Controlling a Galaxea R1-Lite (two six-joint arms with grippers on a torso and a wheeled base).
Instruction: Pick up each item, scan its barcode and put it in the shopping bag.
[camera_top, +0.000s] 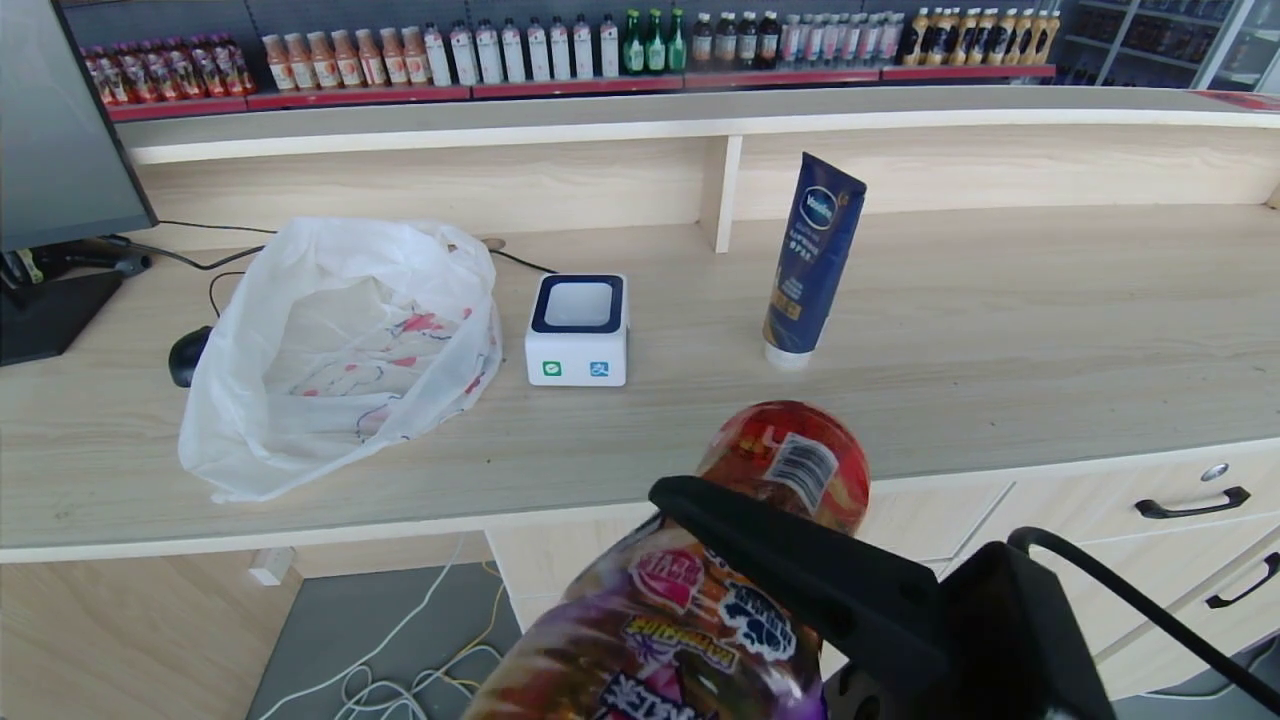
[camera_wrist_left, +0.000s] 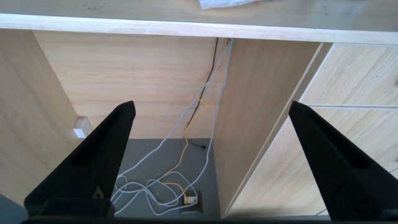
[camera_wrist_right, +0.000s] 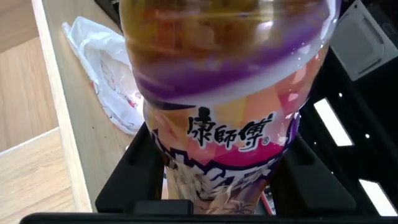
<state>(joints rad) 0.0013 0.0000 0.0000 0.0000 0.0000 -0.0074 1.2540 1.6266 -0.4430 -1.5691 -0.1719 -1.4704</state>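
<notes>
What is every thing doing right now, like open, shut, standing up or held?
shopping bag: open, slumped on the counter
bottle: held off the counter, tilted, barcode facing up
blue tube: standing upright on its cap
scanner: sitting flat, window facing up
right tool: shut on the bottle
left tool: open, empty
drawers: shut

A shop's checkout: a long red-edged shelf of bottled drinks (camera_top: 360, 97) runs behind a light wooden counter (camera_top: 1000, 340) carrying a white cube-shaped code scanner (camera_top: 577, 345), a thin white plastic shopping bag (camera_top: 330, 350) and a dark flat monitor (camera_top: 60, 120).
</notes>
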